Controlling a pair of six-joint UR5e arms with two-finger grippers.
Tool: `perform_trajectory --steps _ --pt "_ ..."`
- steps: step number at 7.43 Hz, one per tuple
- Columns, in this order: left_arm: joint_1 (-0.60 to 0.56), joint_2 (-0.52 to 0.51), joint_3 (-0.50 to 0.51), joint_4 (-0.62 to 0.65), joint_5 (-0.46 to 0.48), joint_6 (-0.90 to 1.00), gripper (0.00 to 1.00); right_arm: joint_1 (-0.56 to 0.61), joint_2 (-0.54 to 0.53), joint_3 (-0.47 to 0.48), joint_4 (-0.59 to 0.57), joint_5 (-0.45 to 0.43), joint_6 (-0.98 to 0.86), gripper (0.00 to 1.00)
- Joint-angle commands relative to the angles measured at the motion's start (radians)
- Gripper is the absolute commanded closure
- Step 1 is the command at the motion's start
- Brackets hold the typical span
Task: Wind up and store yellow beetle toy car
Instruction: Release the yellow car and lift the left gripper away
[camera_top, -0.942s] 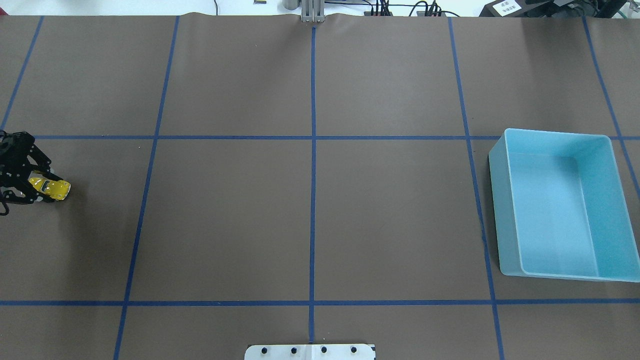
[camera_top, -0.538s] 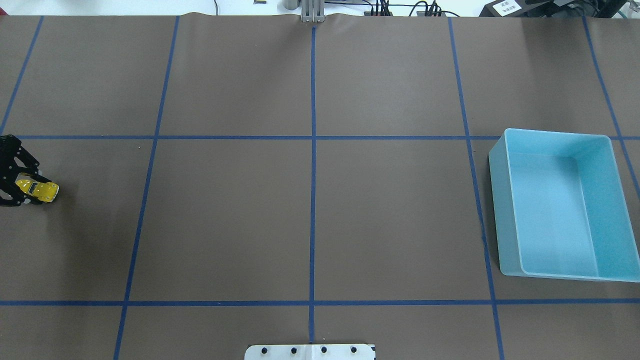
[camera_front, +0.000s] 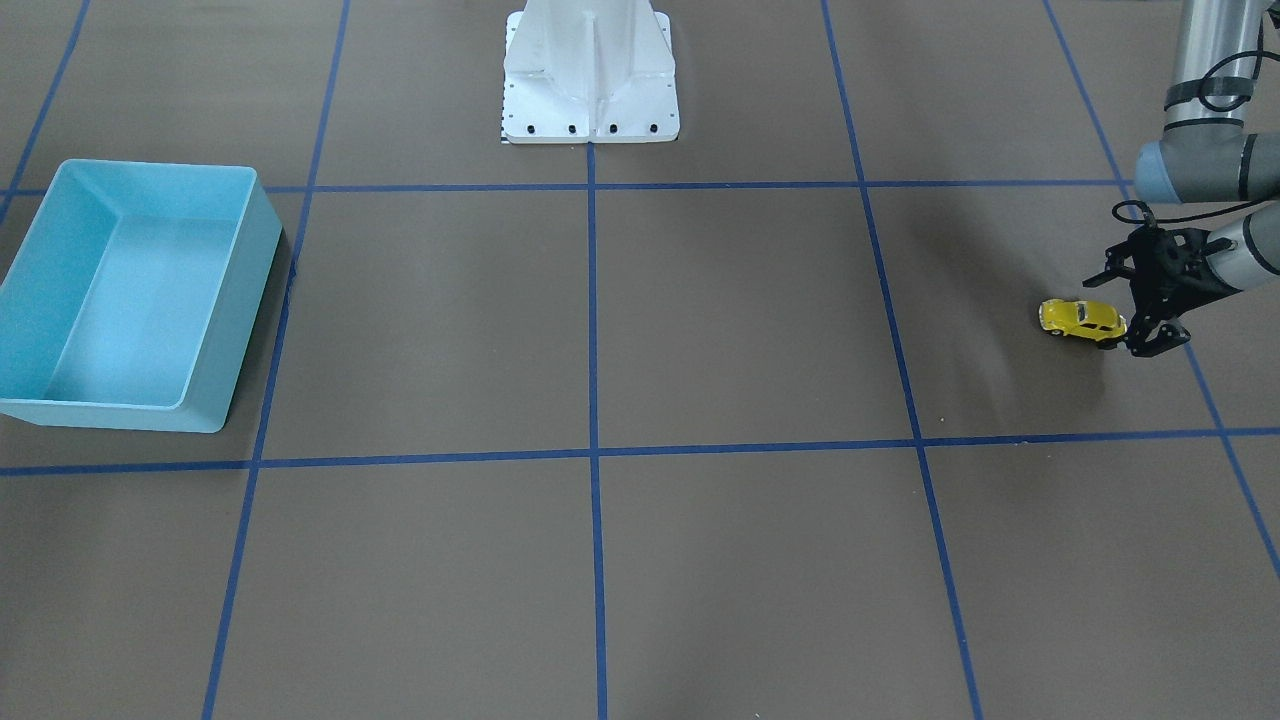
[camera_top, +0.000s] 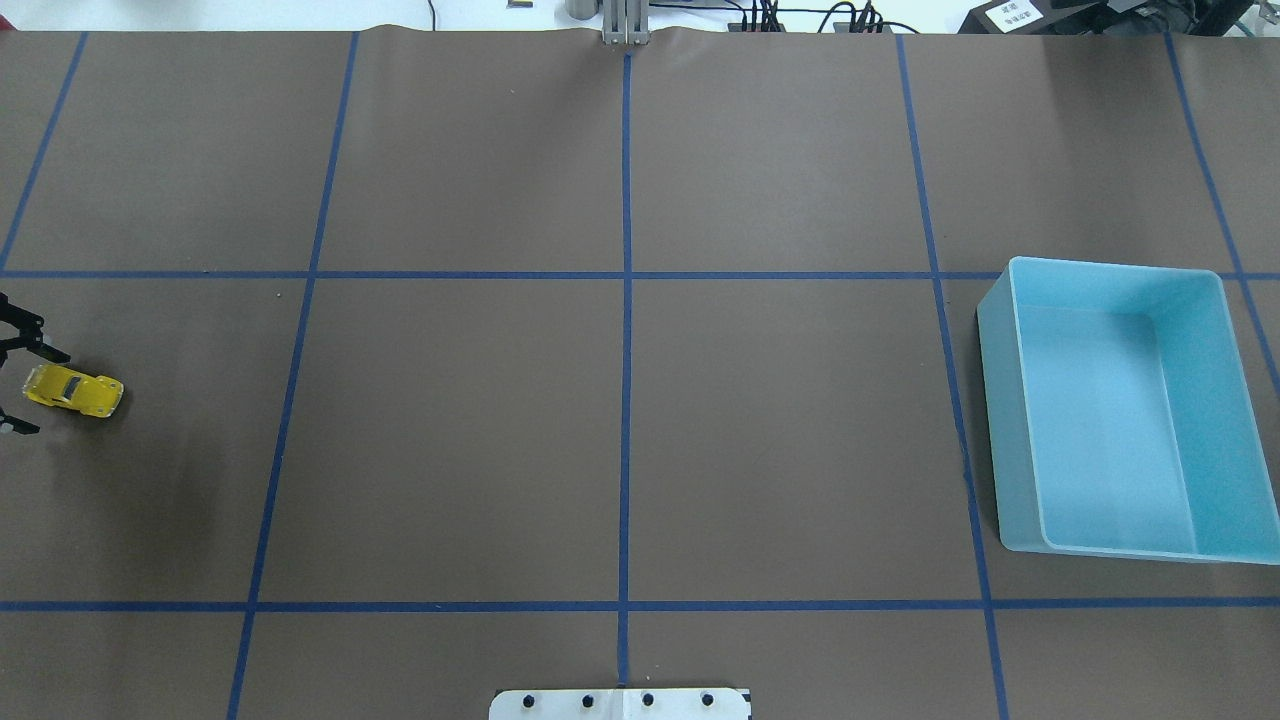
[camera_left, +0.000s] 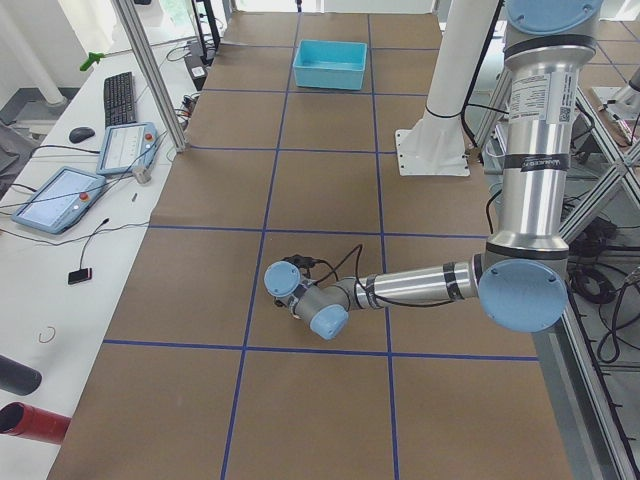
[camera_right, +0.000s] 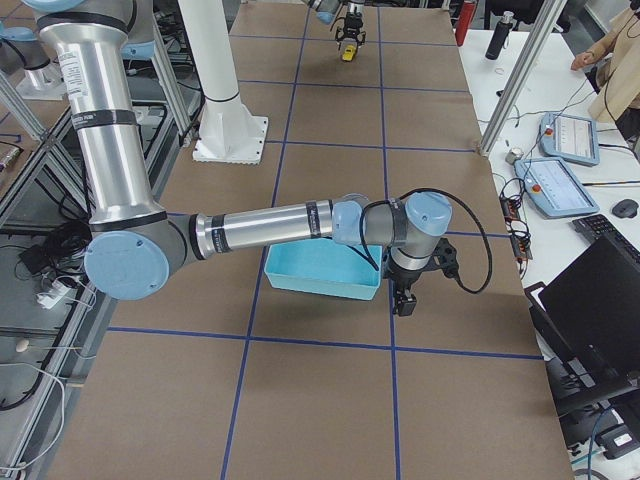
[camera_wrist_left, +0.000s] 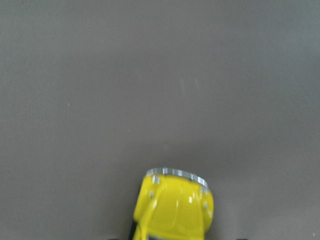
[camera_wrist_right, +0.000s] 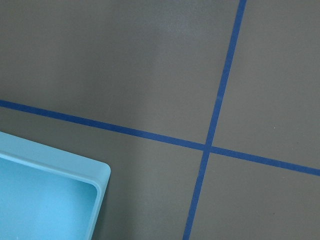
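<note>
Left hand (camera_front: 1125, 312) is sitting spread, flanking the car's (camera_front: 1082, 317) rear; probably best backing straight off, not clipping its wheels.

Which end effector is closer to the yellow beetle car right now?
Left. The left end effector is open around the rear of the yellow beetle toy car. The right end effector is by the light blue bin, at the table's other end.
</note>
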Motion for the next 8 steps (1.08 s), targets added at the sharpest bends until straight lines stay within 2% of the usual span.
perform_trajectory --steps 1,6,8 --pt "-0.022 0.000 0.043 -0.045 -0.029 0.000 0.00 0.000 0.000 0.000 0.000 0.001 0.000 0.00" --pt "-0.065 -0.011 0.003 -0.047 -0.088 -0.017 0.00 0.002 0.000 -0.002 0.000 0.001 0.000 0.00" --pt "-0.062 -0.017 -0.041 -0.049 -0.091 -0.160 0.00 0.000 0.000 -0.002 0.000 0.001 0.000 0.00"
